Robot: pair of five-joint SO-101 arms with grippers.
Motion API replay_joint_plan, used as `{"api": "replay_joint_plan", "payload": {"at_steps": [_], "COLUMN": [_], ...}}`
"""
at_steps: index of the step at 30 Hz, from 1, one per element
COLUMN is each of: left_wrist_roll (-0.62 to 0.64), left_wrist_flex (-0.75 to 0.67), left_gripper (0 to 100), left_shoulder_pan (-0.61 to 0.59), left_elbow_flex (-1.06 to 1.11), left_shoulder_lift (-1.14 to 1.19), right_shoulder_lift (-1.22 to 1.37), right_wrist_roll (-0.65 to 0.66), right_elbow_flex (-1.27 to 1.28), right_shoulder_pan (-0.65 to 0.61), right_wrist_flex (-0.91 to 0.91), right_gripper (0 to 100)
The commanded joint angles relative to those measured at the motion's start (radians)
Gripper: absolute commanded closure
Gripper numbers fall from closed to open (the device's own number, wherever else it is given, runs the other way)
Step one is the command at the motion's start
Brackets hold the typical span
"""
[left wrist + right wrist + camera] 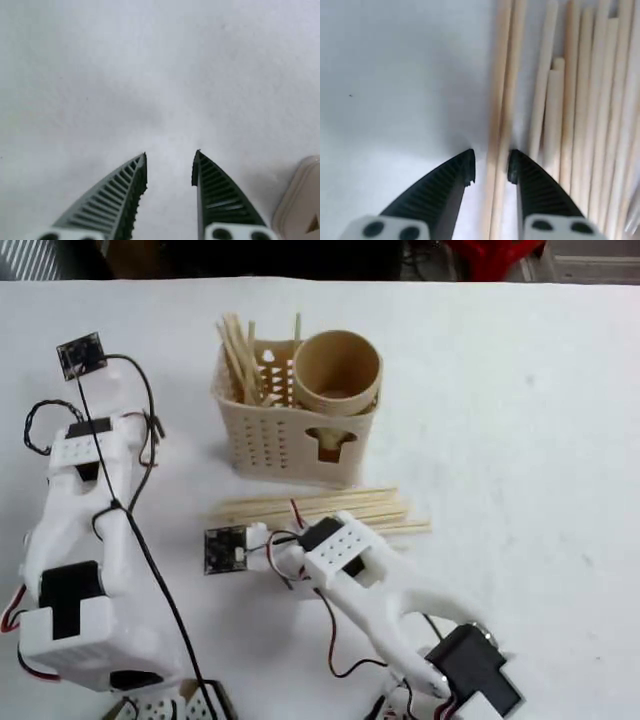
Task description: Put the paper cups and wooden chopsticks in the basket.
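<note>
Here, chopsticks point(501, 115) within the right claw point(491, 164)

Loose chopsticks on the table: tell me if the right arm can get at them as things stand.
Probably yes. The right tool hangs open directly over the chopsticks, its jaws apparently straddling the pile's outermost pair, with nothing in between.

Cream perforated basket point(290, 445) upright, beyond the right gripper point(491, 167) and just beside the left gripper point(170, 165). Tan paper cup point(337, 370) upright inside the basket, mouth open, on the side away from the left gripper. Standing chopsticks point(240, 352) lean in the basket's other side. Loose chopsticks point(330, 508), pale wood, lie flat in a rough bundle between the basket and the right gripper. Two at the bundle's edge run between that gripper's parted jaws.
</note>
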Motion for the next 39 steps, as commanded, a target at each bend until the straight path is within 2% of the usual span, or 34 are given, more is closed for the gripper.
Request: {"api": "replay_joint_plan", "payload": {"at_steps": [1, 6, 11, 15, 22, 28, 33, 39], "left_wrist_roll": [0.008, 0.008, 0.008, 0.008, 0.008, 0.008, 0.008, 0.008], "left_wrist_flex": [-0.017, -0.017, -0.018, -0.018, -0.018, -0.018, -0.018, -0.017], "left_gripper": [83, 83, 83, 83, 83, 83, 83, 83], "left_shoulder_pan": [0.005, 0.005, 0.005, 0.004, 0.004, 0.004, 0.004, 0.004], "left_elbow_flex": [-0.008, -0.008, -0.011, -0.009, -0.008, -0.009, -0.008, -0.008], "left_shoulder_lift": [-0.027, -0.027, -0.027, -0.027, -0.027, -0.027, -0.027, -0.027], "right_shoulder_lift": [-0.002, -0.013, -0.105, -0.262, -0.613, -0.9, -0.831, -0.507], "right_wrist_roll": [-0.025, -0.046, -0.167, -0.204, -0.255, -0.442, -0.571, -0.595], "right_elbow_flex": [-0.003, -0.003, -0.023, -0.02, -0.025, -0.138, -0.388, -0.683], "right_shoulder_pan": [0.013, 0.018, 0.074, 0.108, 0.096, 0.051, 0.056, 0.058], "right_wrist_flex": [-0.01, -0.008, 0.012, 0.073, 0.217, 0.108, -0.047, -0.197], "right_gripper": [88.5, 98.2, 98.2, 98.2, 98.2, 98.2, 98.2, 98.1]}}
